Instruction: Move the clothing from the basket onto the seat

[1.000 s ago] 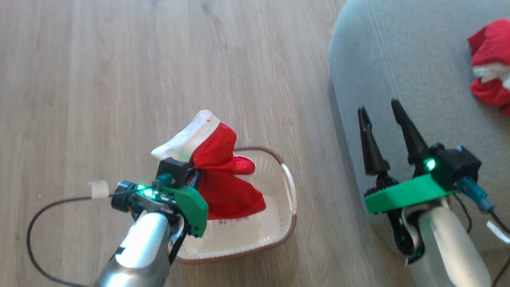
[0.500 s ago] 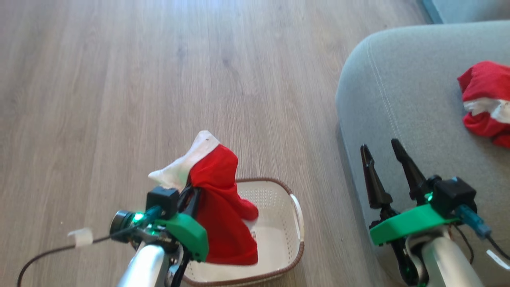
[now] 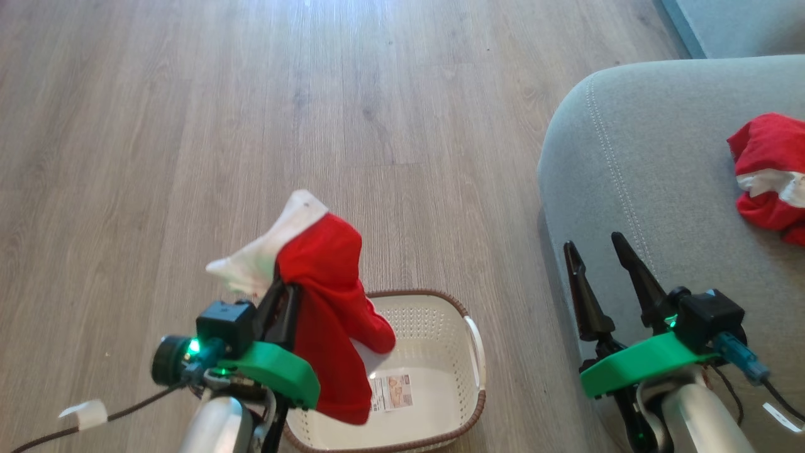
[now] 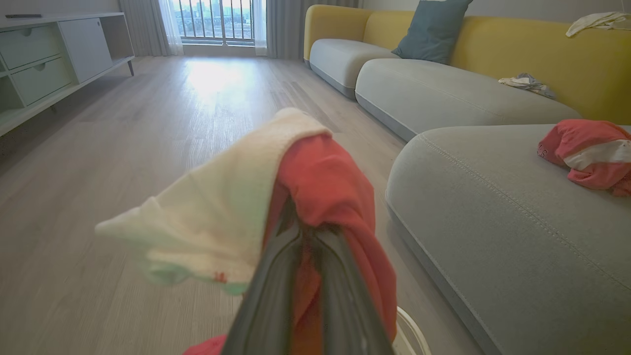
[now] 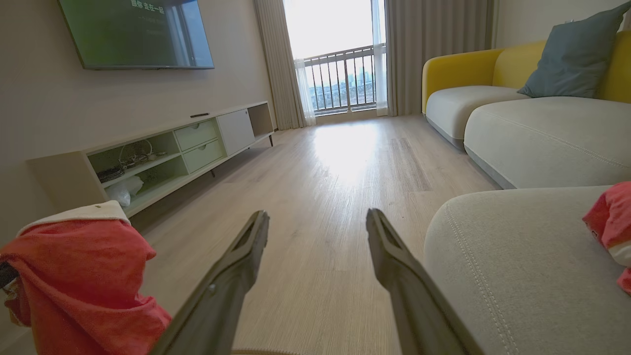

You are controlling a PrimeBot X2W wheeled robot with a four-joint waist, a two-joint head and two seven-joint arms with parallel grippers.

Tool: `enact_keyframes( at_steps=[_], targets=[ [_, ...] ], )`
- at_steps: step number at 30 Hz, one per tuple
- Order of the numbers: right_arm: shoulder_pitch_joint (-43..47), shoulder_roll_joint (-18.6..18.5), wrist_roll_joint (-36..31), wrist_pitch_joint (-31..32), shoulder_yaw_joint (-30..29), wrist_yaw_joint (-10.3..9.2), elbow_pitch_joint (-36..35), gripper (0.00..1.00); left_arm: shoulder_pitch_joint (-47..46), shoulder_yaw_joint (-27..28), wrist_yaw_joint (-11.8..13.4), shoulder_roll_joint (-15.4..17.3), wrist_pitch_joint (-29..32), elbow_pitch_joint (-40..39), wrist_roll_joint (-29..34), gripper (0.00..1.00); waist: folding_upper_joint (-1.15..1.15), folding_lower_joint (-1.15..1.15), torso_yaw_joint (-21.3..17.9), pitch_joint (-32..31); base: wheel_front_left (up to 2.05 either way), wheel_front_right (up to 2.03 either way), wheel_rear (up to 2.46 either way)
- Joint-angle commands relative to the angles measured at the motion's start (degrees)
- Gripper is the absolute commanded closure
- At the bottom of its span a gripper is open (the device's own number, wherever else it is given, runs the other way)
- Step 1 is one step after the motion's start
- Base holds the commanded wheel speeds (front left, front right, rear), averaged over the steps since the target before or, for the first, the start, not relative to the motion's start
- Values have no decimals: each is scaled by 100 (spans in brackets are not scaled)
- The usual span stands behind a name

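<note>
Desk: Nearest entries first?

Operator: Item one, left gripper (image 3: 284, 286): I had its fingers pinched shut on a red garment (image 3: 327, 277) with a white band. It was lifted above the basket, with the cloth draping down toward it. Item two, cream perforated basket (image 3: 466, 352) on the wooden floor (image 3: 251, 94): what showed of its inside held just a label sticker (image 3: 393, 391).

Desk: Farther out?

Operator: Item three, right gripper (image 3: 591, 242): fingers spread wide, nothing between them, hovering by the seat's near edge. Item four, grey-green seat (image 3: 660, 189), to the right of the basket. Item five, second red garment (image 3: 767, 170), lying bunched on the seat's far right.

Desk: Handling note?

Operator: I judged the step to be the carry across. My plan was a firm pinch, raising the hanging hem above the seat's rounded edge before swinging right. I meant to pass the garment to the right gripper. I would release only once the right gripper had closed on the cloth, not before, when it could fall.
</note>
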Motion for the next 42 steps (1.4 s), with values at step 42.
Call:
enact_keyframes(
  at_steps=[42],
  targets=[
    [-501,-205,269,-54,1657,-1,-563,0,-997,-533,-273,19,-80,-2045,-86,100,0,1,-118,327,0,0,0]
  ],
)
